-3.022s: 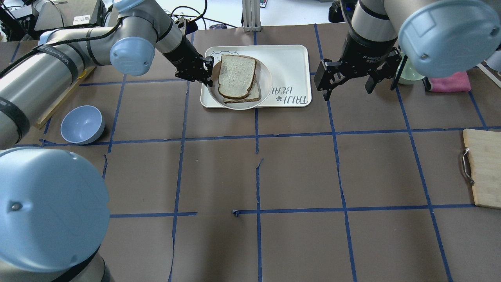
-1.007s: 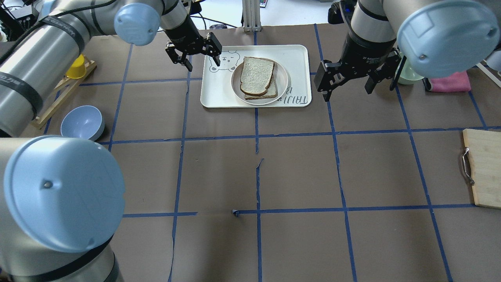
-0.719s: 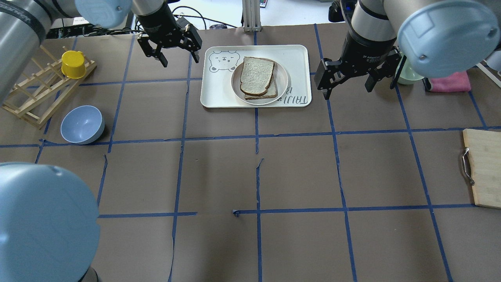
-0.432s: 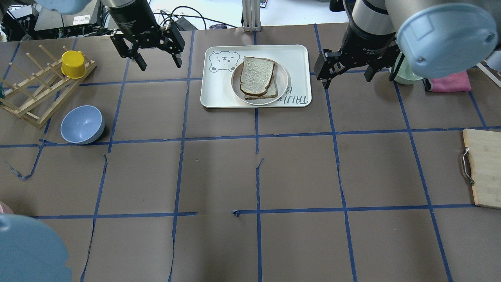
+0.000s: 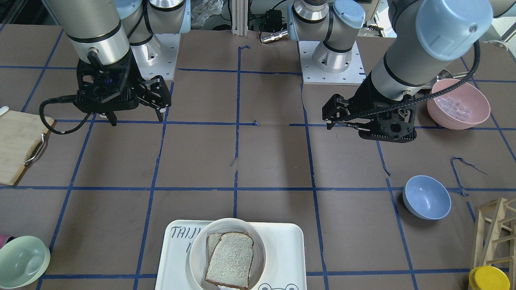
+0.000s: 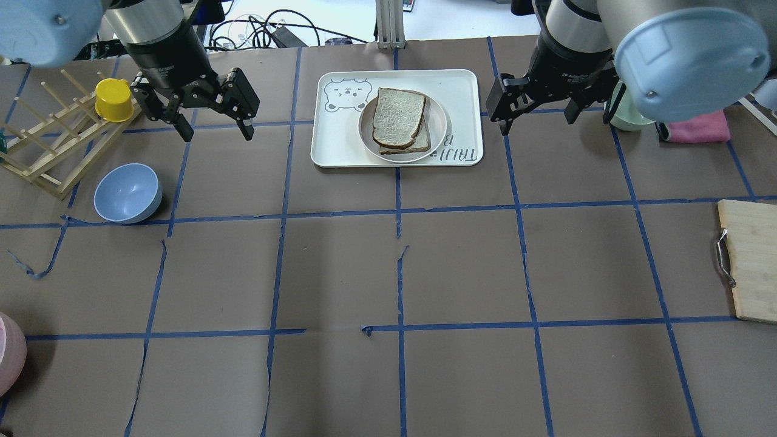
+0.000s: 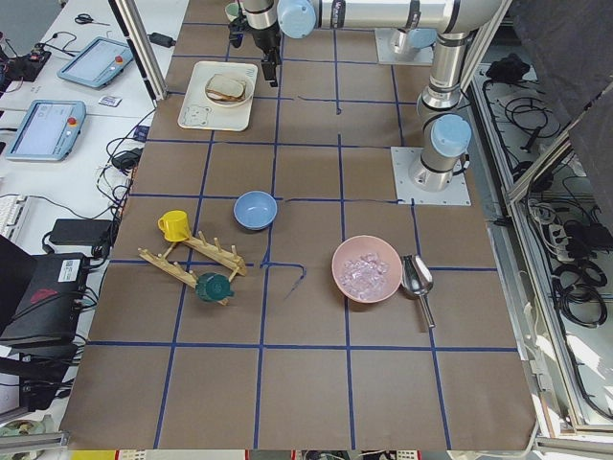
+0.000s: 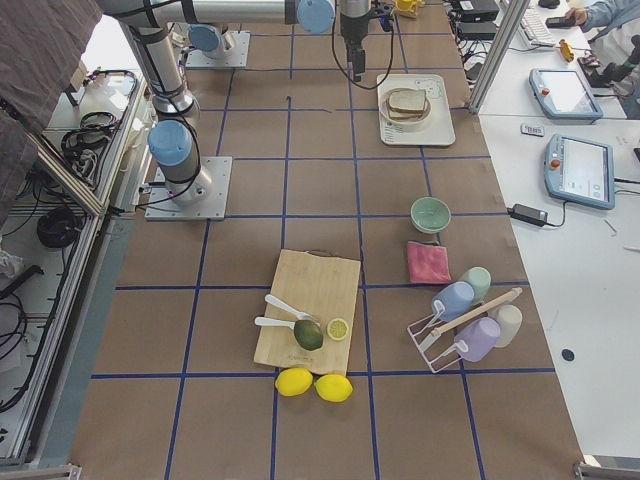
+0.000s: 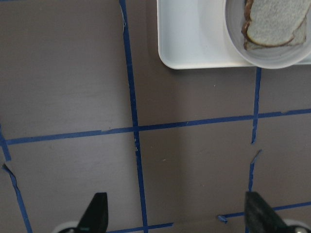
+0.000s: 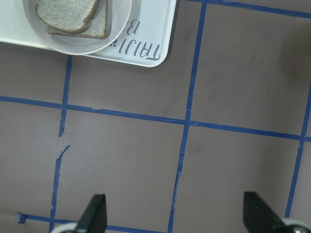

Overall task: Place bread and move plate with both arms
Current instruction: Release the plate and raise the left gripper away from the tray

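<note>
The bread [image 6: 397,115] lies on top of another slice on the round plate [image 6: 438,135], which stands on the white tray [image 6: 461,91]. My left gripper [image 6: 215,130] is open and empty, above the table well to the left of the tray. My right gripper [image 6: 537,118] is open and empty, just right of the tray. The left wrist view shows the left fingertips [image 9: 95,213] wide apart, with the plate [image 9: 272,58] and bread [image 9: 274,22] far ahead. The right wrist view shows the plate [image 10: 82,46] at the top left.
A blue bowl [image 6: 127,193] and a wooden rack [image 6: 42,158] with a yellow cup [image 6: 114,100] stand at the left. A green bowl [image 6: 625,115] and pink cloth [image 6: 698,127] are by the right arm. A cutting board [image 6: 749,261] lies at the right edge. A pink bowl [image 5: 457,108] stands near the left arm's base.
The left gripper slid the plate rightward on the tray, let go of its rim, then drew back far to the left. The right gripper shifted slightly toward the far edge.
</note>
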